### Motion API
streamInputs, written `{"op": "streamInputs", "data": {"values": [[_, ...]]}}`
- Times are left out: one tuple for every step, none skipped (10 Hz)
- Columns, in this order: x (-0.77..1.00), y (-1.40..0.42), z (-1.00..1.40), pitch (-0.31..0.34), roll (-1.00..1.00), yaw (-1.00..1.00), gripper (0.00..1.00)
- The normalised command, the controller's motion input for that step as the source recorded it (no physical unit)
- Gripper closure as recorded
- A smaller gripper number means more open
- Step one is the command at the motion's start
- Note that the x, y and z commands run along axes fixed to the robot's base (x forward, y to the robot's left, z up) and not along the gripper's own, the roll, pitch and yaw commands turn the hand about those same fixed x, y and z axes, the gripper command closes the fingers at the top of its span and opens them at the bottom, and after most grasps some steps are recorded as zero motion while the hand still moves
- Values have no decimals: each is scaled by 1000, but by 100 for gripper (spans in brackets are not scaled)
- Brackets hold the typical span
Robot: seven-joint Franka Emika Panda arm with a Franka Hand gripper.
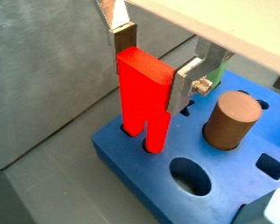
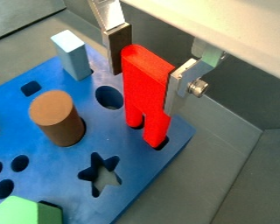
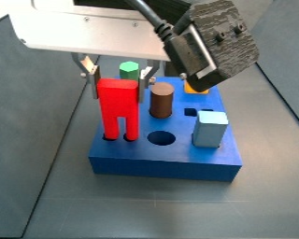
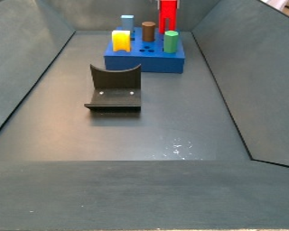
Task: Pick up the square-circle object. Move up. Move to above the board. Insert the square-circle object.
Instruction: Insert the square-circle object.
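The square-circle object point(image 1: 143, 96) is a tall flat bright red block standing upright, its two legs down in holes at a corner of the blue board point(image 1: 130, 166). My gripper point(image 1: 154, 61) sits over the block's top, one silver finger against each narrow edge, shut on it. Both wrist views show this; the block point(image 2: 145, 87) and board point(image 2: 60, 166) fill the second one, with the gripper point(image 2: 149, 61) on top. In a side view the block point(image 3: 119, 107) stands at the board's point(image 3: 164, 163) left end. In a side view the block point(image 4: 168, 13) rises at the far end.
A brown cylinder point(image 3: 161, 98), a green hexagonal prism point(image 3: 130, 69) and a pale blue block point(image 3: 211, 128) stand in the board. A yellow piece point(image 4: 120, 41) sits on its other end. The dark fixture point(image 4: 115, 90) stands on the floor mid-bin. Grey bin walls surround everything.
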Motion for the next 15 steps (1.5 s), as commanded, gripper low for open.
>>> {"op": "streamInputs", "data": {"values": [[6,-11,-31,0,-4,0,100],[154,91,-257,0,0,-26,100],[74,189,-197,11,0,-23,100],[-57,114,-17,0,0,0,100],[-237,154,-100,0,40,-20,100],[-254,17,-146,0,59,-43,100],[-220,0,-163,0,39,-17,100],[0,-46,0,0,0,0,100],[146,-243,-177,0,0,0,100],[231,-257,-191,0,0,9,100],[194,-114,-126,0,0,46,100],[0,57,-14,0,0,14,100],[-89,146,-140,0,6,77,100],[0,37,-3,0,3,0,100],[23,20,-211,9,101,23,100]]}}
